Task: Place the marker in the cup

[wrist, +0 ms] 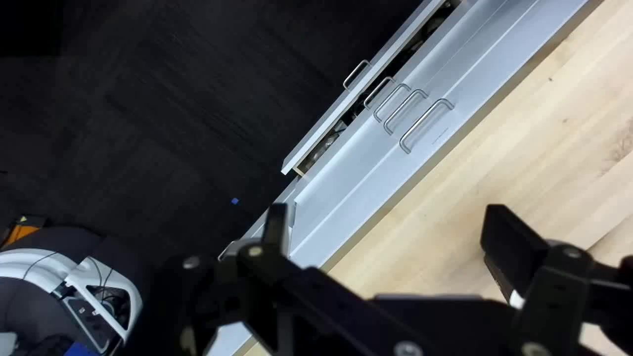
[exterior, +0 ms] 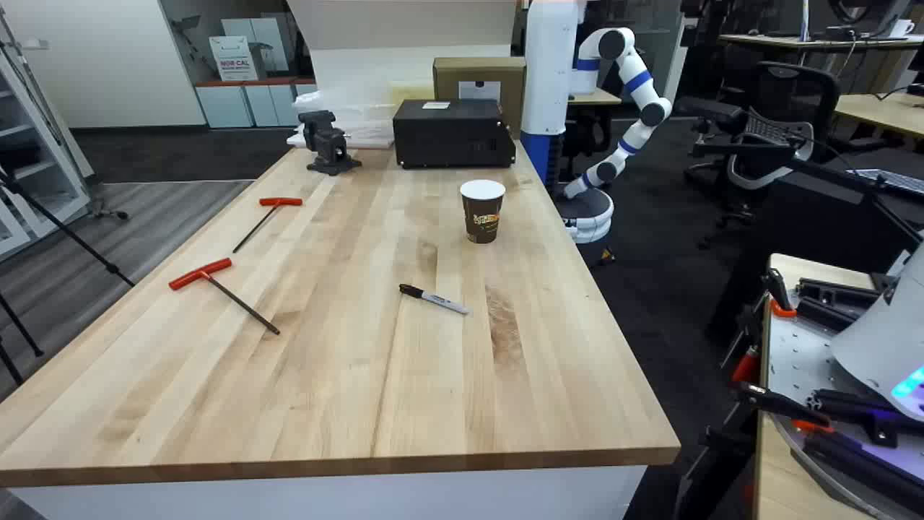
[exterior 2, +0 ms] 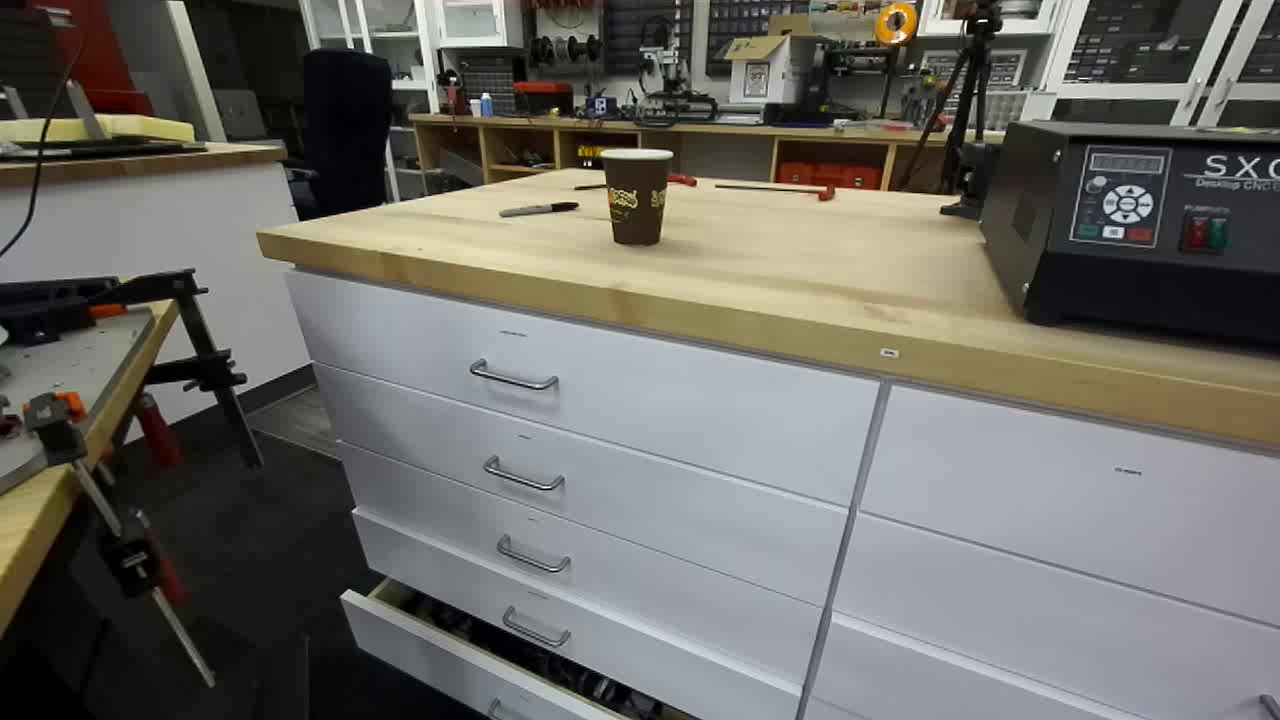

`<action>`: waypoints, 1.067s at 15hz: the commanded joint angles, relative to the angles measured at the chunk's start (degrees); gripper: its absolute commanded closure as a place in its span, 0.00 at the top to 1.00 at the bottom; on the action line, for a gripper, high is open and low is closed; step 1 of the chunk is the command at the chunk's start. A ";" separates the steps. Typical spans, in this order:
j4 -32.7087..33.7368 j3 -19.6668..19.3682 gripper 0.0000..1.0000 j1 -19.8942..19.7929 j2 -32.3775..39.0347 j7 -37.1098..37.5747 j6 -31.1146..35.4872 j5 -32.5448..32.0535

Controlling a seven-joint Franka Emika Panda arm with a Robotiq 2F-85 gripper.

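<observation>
The marker [exterior: 433,298] has a black cap and a light grey barrel. It lies flat on the wooden tabletop in both exterior views [exterior 2: 538,209]. The cup [exterior: 482,213] stands upright, brown with a white rim, apart from the marker; it also shows in an exterior view [exterior 2: 636,200]. In the wrist view my gripper [wrist: 386,210] is wide open with nothing between its fingers, above the table's edge. A brown and white sliver of the cup [wrist: 516,299] shows behind the right finger. The marker does not show there. My gripper is outside only the second exterior view.
Two red-handled T-shaped tools [exterior: 202,274] [exterior: 280,202] lie on the tabletop [exterior: 346,390]. A black box [exterior: 455,133] and a dark vise [exterior: 328,144] stand at one end. White drawers [exterior 2: 600,420] are below, the bottom one pulled out. A clamp-lined bench [exterior: 816,347] stands beside.
</observation>
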 commanded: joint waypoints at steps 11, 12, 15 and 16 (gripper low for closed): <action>-0.54 0.73 1.00 -0.05 0.01 0.22 0.05 0.41; -1.56 1.45 1.00 0.55 -0.23 0.62 0.17 0.94; -5.55 4.16 1.00 2.91 -1.46 0.50 0.96 2.93; -7.18 5.30 1.00 4.10 -1.97 0.17 1.13 4.03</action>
